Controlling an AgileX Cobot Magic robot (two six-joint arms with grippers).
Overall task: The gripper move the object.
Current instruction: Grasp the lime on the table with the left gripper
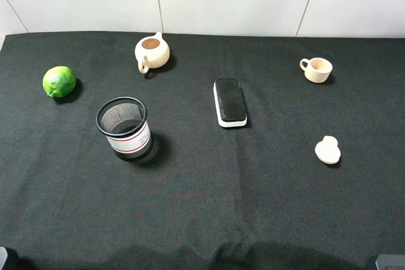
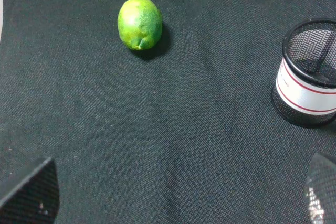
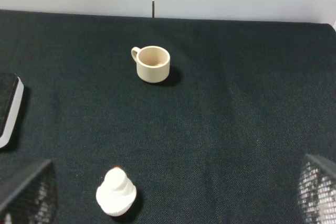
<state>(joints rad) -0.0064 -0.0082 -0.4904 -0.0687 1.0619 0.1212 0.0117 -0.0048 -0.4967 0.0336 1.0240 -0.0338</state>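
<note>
The bright green lime (image 1: 59,81) lies on the black cloth at the far left; it also shows in the left wrist view (image 2: 139,23). My left gripper (image 2: 176,203) is open and empty, its two fingertips (image 2: 31,192) wide apart, well short of the lime. In the exterior view only a corner of the left arm (image 1: 6,258) shows at the front left edge. My right gripper (image 3: 173,198) is open and empty at the front right, far from the lime; a bit of that arm (image 1: 389,262) shows at the front right edge.
A black mesh pen cup (image 1: 124,128) stands right of the lime and nearer the front. A beige teapot (image 1: 152,52) is at the back. A black eraser (image 1: 230,102) lies mid-table. A beige cup (image 1: 317,69) and a white lid (image 1: 328,150) are on the right.
</note>
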